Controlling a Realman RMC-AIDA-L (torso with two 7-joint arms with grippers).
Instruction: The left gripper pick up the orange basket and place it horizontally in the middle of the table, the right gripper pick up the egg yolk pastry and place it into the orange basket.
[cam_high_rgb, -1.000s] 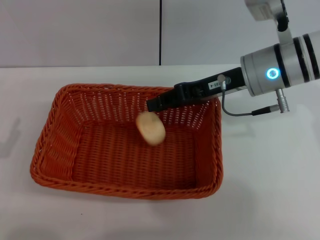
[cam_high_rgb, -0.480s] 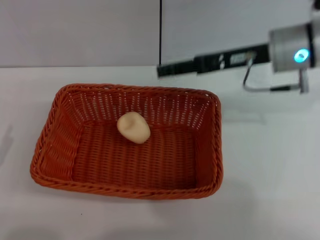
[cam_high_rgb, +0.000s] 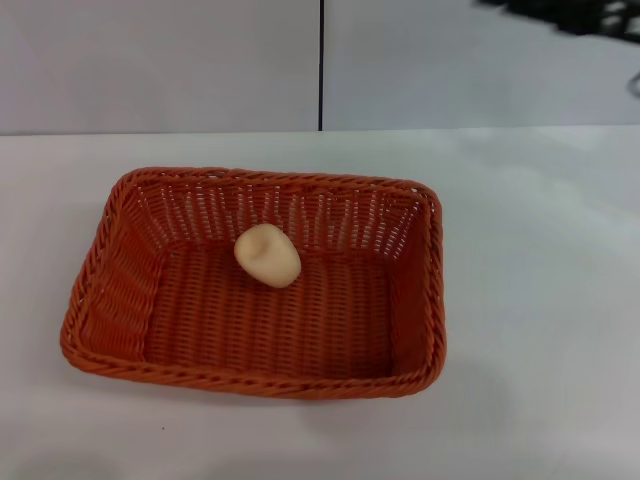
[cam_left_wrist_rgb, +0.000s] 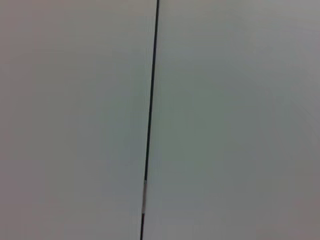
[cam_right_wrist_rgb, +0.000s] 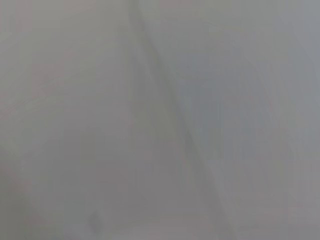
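Note:
The orange basket (cam_high_rgb: 105, 300) lies lengthwise on the white table (cam_high_rgb: 540, 300), a little left of centre in the head view. Inside it, toward the back wall, rests the egg yolk pastry (cam_high_rgb: 267, 256) with its pale cream side showing. My right gripper (cam_high_rgb: 545, 12) is only a dark blurred streak at the upper right corner, high above the table and far from the basket. The left gripper is out of view. Both wrist views show only plain grey surface.
A grey wall with a dark vertical seam (cam_high_rgb: 321, 65) stands behind the table; the same seam (cam_left_wrist_rgb: 150, 120) fills the left wrist view. Bare tabletop lies to the right of and in front of the basket.
The right gripper let go of the pastry, which dropped and settled in the basket. The arm then rose and pulled back to the upper right, almost leaving the view.

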